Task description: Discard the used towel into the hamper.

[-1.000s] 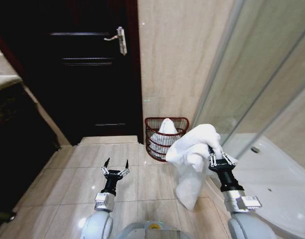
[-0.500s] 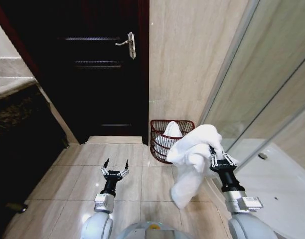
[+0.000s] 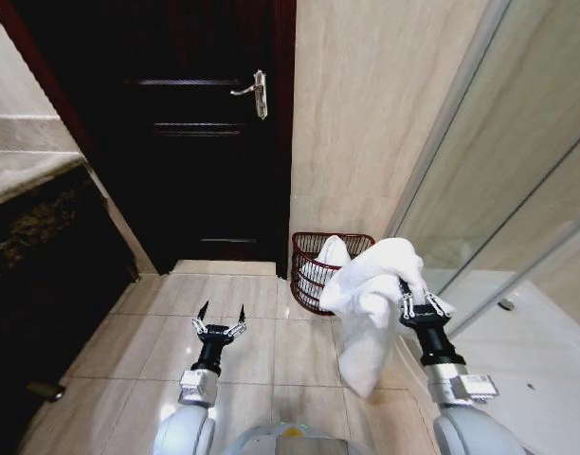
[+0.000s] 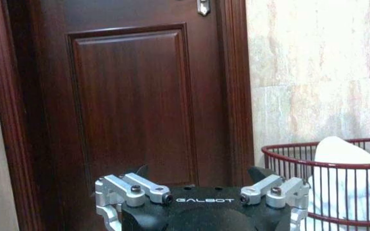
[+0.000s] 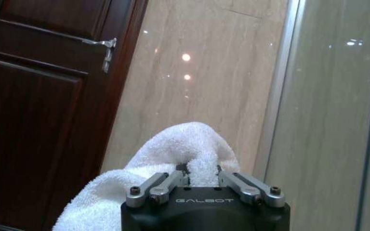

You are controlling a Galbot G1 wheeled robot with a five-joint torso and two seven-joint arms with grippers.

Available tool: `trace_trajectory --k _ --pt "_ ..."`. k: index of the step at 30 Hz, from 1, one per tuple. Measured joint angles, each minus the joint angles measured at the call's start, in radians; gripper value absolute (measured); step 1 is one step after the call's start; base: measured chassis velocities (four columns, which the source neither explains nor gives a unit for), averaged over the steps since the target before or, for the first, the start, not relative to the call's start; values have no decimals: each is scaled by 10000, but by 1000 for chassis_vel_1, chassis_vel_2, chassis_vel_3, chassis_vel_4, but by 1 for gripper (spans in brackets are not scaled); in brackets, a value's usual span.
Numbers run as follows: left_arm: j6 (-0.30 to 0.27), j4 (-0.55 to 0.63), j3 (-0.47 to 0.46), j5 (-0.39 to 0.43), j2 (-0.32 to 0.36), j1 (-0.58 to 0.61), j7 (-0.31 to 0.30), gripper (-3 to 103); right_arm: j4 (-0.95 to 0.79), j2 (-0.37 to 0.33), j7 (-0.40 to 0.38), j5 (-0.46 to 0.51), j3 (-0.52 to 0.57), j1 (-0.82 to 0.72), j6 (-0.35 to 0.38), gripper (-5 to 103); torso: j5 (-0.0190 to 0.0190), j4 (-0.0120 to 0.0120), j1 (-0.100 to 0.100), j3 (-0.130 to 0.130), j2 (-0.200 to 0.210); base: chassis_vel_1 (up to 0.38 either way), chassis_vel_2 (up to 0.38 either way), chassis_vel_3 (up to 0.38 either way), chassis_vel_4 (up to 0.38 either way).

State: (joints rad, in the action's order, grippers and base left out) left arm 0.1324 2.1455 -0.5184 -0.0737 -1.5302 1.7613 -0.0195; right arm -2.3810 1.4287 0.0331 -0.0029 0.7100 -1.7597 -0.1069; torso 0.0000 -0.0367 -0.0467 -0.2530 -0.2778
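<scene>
My right gripper [image 3: 404, 289] is shut on a white used towel [image 3: 371, 294] that bunches over its fingers and hangs down toward the floor. The wrist view shows the same towel [image 5: 172, 168] pinched in the right gripper [image 5: 201, 171]. The hamper [image 3: 314, 280], a small dark red wire basket, stands on the floor against the tiled wall beside the door, just beyond the held towel. A white cloth [image 3: 330, 256] lies inside it. In the left wrist view the hamper [image 4: 326, 187] sits off to one side. My left gripper [image 3: 221, 318] hangs open and empty above the floor tiles.
A dark wooden door [image 3: 195, 142] with a metal handle [image 3: 257, 93] is shut at the back. A glass shower partition [image 3: 498, 190] runs along the right with a white shower tray [image 3: 527, 351] behind it. A dark counter [image 3: 34, 246] stands at the left. Beige floor tiles [image 3: 271, 341] lie open ahead.
The whole head view has shifted, so the camera moved: door and hamper now sit further right and slightly lower. The towel stays in the right gripper, its hanging end swinging a little.
</scene>
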Motion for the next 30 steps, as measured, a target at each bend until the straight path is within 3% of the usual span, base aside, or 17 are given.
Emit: trace_trajectory --k 30 --pt "-36 202 192 -420 -119 229 -269 100 170 -39 131 45 80 -281 -420 14 0 0 -395 -803 -1196 -4 -3 -34 -30"
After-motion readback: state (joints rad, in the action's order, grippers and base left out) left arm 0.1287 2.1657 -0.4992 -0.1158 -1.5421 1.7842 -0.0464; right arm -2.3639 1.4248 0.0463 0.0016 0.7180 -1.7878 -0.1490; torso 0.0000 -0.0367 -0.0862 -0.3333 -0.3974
